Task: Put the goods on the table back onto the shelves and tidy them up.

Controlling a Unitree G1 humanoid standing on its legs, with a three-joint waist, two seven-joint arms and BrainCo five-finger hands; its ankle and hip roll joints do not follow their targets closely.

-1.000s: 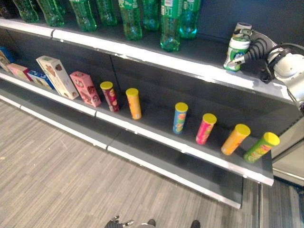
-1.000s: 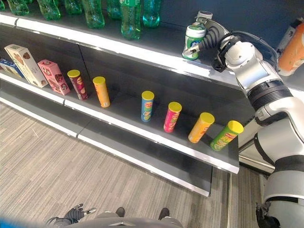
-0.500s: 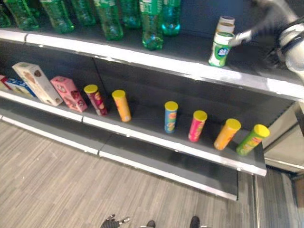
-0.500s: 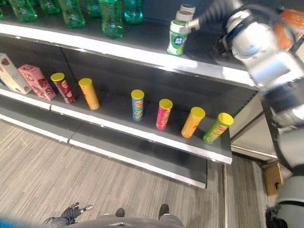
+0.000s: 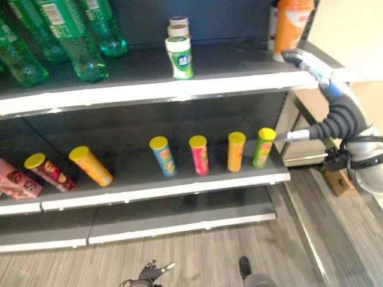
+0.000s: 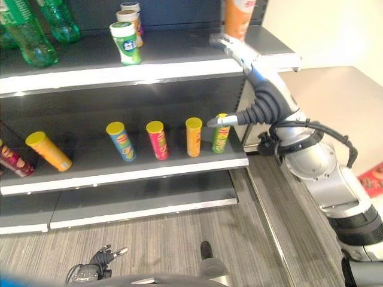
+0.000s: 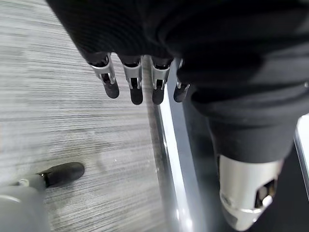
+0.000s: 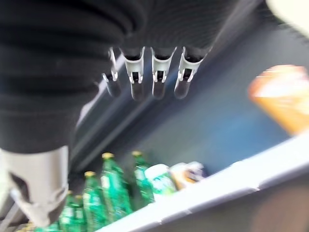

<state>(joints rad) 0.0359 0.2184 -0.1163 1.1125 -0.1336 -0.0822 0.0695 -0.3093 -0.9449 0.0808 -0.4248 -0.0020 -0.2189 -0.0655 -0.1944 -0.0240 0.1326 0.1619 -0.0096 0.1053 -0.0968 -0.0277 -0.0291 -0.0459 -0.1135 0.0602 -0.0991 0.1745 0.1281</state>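
right hand (image 6: 258,98) fingers straight, empty, by upper shelf (image 6: 179,66) end; orange bottle (image 6: 238,17) top cut off.

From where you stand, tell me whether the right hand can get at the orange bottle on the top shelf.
Probably yes: the right hand is open beside the top shelf, near the orange bottle, with nothing between them.

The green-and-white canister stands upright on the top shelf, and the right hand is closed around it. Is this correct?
Not quite. The green-and-white canister does stand upright on the top shelf, but the right hand is open and apart from it, near the shelf's end. The right eye view shows this.
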